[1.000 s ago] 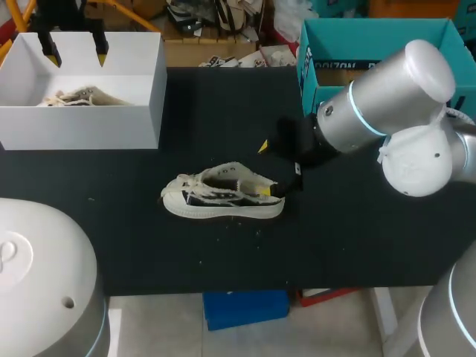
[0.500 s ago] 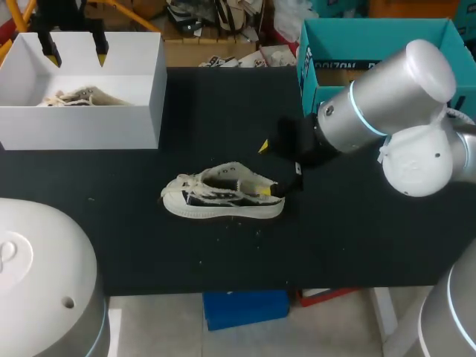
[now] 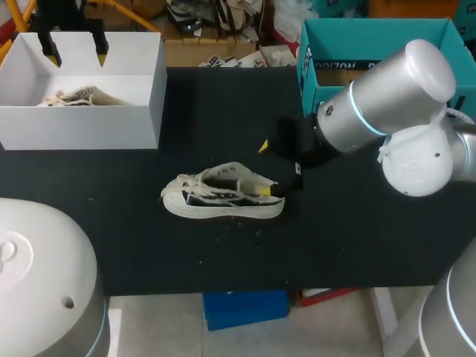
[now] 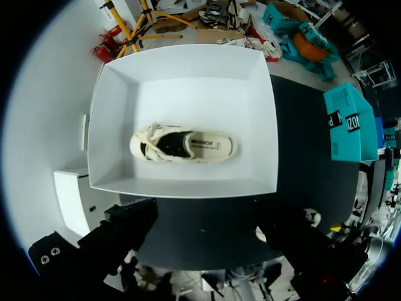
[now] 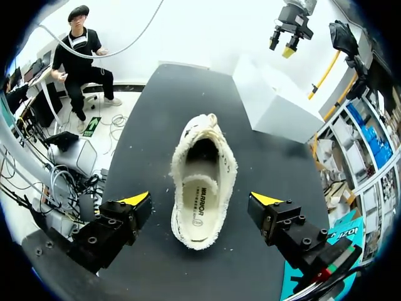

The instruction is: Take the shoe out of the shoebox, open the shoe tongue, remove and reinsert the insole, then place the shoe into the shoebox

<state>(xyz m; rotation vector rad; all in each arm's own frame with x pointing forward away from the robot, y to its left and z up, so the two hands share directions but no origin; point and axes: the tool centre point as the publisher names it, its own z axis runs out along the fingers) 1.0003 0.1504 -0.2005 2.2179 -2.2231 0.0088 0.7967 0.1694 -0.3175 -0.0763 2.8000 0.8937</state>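
Note:
A cream low-top shoe (image 3: 223, 198) lies on its sole mid-table, toe toward my left side. My right gripper (image 3: 263, 169) is at its heel, open, one yellow tip on either side. From the right wrist the shoe (image 5: 202, 188) stretches ahead, its insole (image 5: 197, 210) showing inside, and the right gripper (image 5: 200, 202) straddles the heel without touching it. The white shoebox (image 3: 74, 126) stands at the back left with a second cream shoe (image 3: 80, 97) inside. My left gripper (image 3: 74, 50) hangs open high over the box; below it are the box (image 4: 188, 69) and that shoe (image 4: 182, 143).
A teal cardboard box (image 3: 372, 26) stands at the back right, behind my right arm. Black tabletop lies bare between the shoebox and the shoe, and in front of the shoe up to the near edge.

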